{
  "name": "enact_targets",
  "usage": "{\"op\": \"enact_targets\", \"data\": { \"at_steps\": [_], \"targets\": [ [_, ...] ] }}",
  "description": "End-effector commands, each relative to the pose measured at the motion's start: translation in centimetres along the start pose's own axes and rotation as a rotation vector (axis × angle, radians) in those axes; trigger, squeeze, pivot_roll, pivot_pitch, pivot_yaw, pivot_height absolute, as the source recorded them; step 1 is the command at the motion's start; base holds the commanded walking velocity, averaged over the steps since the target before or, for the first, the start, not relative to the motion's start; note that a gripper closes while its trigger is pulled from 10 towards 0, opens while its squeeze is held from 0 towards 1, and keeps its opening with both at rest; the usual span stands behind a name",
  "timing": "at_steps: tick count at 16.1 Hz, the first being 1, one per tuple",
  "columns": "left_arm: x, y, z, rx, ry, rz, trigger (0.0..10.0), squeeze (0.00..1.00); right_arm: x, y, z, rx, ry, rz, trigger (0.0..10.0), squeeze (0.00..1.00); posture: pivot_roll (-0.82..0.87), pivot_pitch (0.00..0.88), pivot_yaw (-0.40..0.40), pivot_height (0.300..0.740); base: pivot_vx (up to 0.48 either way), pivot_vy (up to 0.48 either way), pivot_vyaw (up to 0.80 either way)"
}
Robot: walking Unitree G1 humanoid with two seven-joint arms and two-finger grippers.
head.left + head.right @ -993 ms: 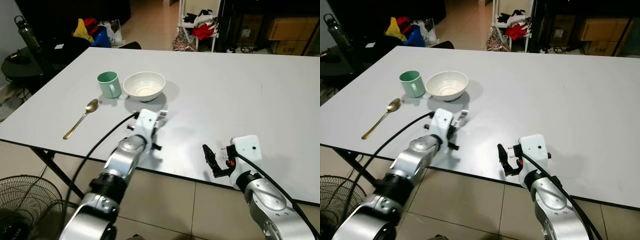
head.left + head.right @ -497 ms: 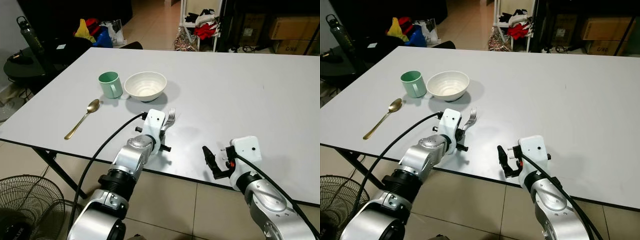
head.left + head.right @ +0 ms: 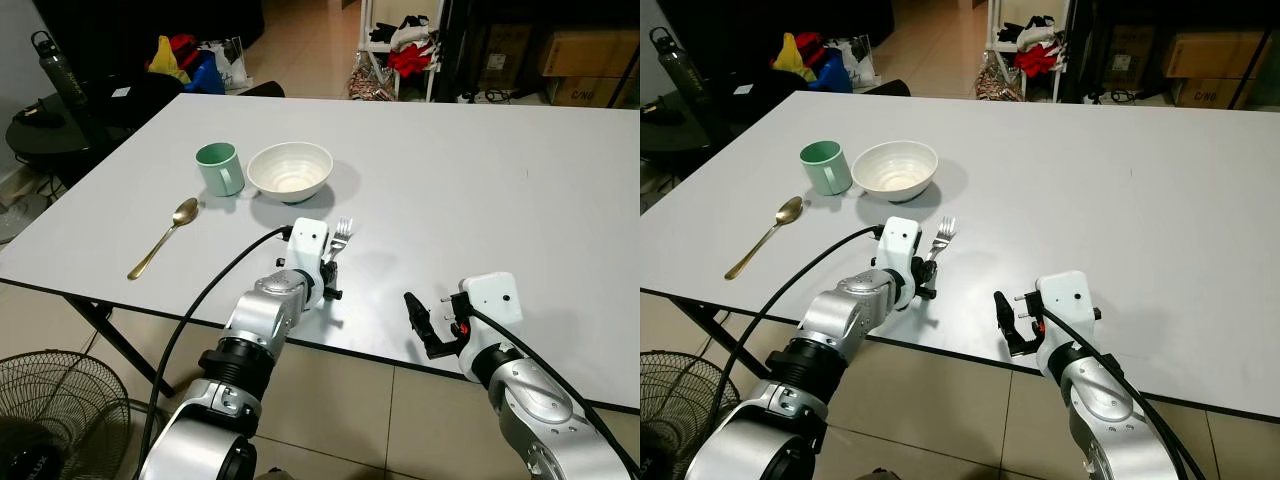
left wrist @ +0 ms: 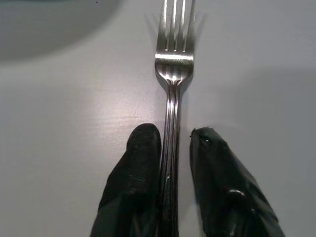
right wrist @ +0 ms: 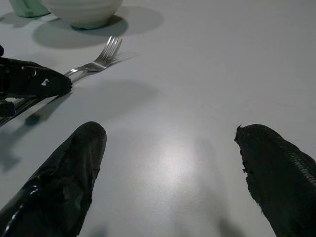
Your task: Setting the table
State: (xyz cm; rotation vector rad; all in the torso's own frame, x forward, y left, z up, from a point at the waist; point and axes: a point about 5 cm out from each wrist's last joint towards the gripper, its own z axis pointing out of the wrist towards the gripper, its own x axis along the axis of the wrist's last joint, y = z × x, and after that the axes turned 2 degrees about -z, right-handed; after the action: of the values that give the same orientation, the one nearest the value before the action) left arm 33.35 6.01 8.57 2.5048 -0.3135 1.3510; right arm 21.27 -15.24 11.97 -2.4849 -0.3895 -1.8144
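So my left gripper (image 4: 168, 148) has its fingers open around the silver metal fork (image 4: 173, 74) flat on the white table (image 3: 450, 170), right gripper (image 5: 173, 163) spread wide.

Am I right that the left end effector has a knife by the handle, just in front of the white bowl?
Not quite: the left end effector has its fingers open around a fork's handle, not a knife's. The left wrist view shows its tines plainly. It does lie just in front of the white bowl.

A white table (image 3: 480, 170) stands on a tiled floor (image 3: 330, 400). On it lie a green mug (image 3: 219, 168), a white bowl (image 3: 290, 171), a gold spoon (image 3: 163, 237) and a silver fork (image 3: 338, 238).
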Motion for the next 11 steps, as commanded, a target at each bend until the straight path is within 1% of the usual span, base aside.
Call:
{"op": "enact_targets", "data": {
  "at_steps": [1, 2, 3, 4, 6, 7, 8, 9, 10, 11],
  "targets": [
    [0.4, -0.6, -0.2, 0.015, 0.017, -0.016, 10.0, 1.00, 0.2, -0.4, -0.1, 0.014, 0.002, 0.001, 10.0, 0.00, -0.02, 0.000, 0.136, 0.740, 0.000, 0.000, 0.00],
    [0.7, -0.6, -0.4, 0.010, 0.038, -0.028, 10.0, 1.00, 0.2, -0.5, -0.1, 0.015, 0.003, 0.003, 10.0, 0.00, -0.02, 0.000, 0.136, 0.740, 0.000, 0.000, 0.00],
    [1.6, -0.8, -0.8, -0.010, 0.088, -0.050, 10.0, 1.00, 0.2, -0.6, -0.1, 0.016, 0.006, 0.008, 10.0, 0.00, -0.03, 0.000, 0.141, 0.740, 0.000, 0.000, 0.00],
    [1.6, -1.2, -0.9, -0.005, 0.094, -0.042, 10.0, 1.00, 0.2, -0.6, -0.1, 0.016, 0.007, 0.009, 10.0, 0.00, -0.03, 0.000, 0.143, 0.740, 0.000, 0.000, 0.00],
    [1.0, -3.0, -1.4, 0.044, 0.063, 0.067, 10.0, 1.00, 0.3, -0.6, -0.1, 0.013, 0.010, 0.011, 10.0, 0.00, -0.03, 0.000, 0.145, 0.740, 0.000, 0.000, 0.00],
    [0.9, -3.2, -1.4, 0.052, 0.060, 0.082, 10.0, 1.00, 0.3, -0.6, -0.1, 0.013, 0.010, 0.011, 10.0, 0.00, -0.03, 0.000, 0.145, 0.740, 0.000, 0.000, 0.00],
    [0.5, -4.4, -1.6, 0.095, 0.065, 0.159, 10.0, 0.89, 0.3, -0.6, -0.1, 0.012, 0.010, 0.012, 10.0, 0.00, -0.03, 0.000, 0.145, 0.740, 0.000, 0.000, 0.00],
    [0.0, -5.1, -1.7, 0.118, 0.060, 0.238, 10.0, 0.39, 0.3, -0.7, -0.1, 0.014, 0.011, 0.013, 10.0, 0.00, -0.03, 0.000, 0.144, 0.740, 0.000, 0.000, 0.00],
    [-0.5, -5.3, -1.8, 0.115, 0.047, 0.303, 10.0, 0.00, 0.3, -0.8, -0.1, 0.030, 0.011, 0.010, 10.0, 0.00, -0.02, 0.000, 0.144, 0.740, 0.000, 0.000, 0.00],
    [-0.9, -5.3, -1.8, 0.098, 0.029, 0.346, 10.0, 0.00, 0.3, -0.8, -0.1, 0.042, 0.011, 0.004, 10.0, 0.00, -0.02, 0.000, 0.144, 0.740, 0.000, 0.000, 0.00]
  ]
}}
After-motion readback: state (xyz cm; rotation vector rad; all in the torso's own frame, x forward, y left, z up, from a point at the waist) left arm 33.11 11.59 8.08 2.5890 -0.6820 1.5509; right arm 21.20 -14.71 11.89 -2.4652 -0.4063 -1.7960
